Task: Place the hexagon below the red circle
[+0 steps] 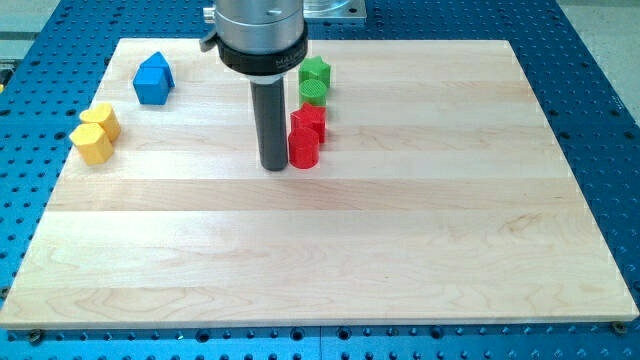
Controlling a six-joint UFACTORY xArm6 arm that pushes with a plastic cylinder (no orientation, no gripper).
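Hexagon: best candidate is the yellow hexagon block, lying near the view's left edge of the wooden board, touching a second yellow block just above it whose shape I cannot make out with certainty. Camera view, single frame: the red circle, a short red cylinder, stands a little left of the board's centre line in the upper half, touching a second red block of star-like outline directly above it. Higher in the same column sit a green round block and a green block of angular outline, close together. A blue cube and a blue triangle just behind it rest toward the view's top left, well apart from the reds. My tip is down on the board just to the view's left of the red cylinder, appearing to touch it or nearly so; the exact contact is not resolvable. There are no jaws on this rig, only the straight dark rod, so nothing is held and nothing can be; it only pushes. Progress, as judged: not started for the hexagon itself. It lies well apart from the red cylinder, far to the view's left, and the board below the red cylinder is bare wood. Remaining: bring my tip round behind the yellow hexagon, separate it from its yellow neighbour, and push it rightward across to below the red cylinder.
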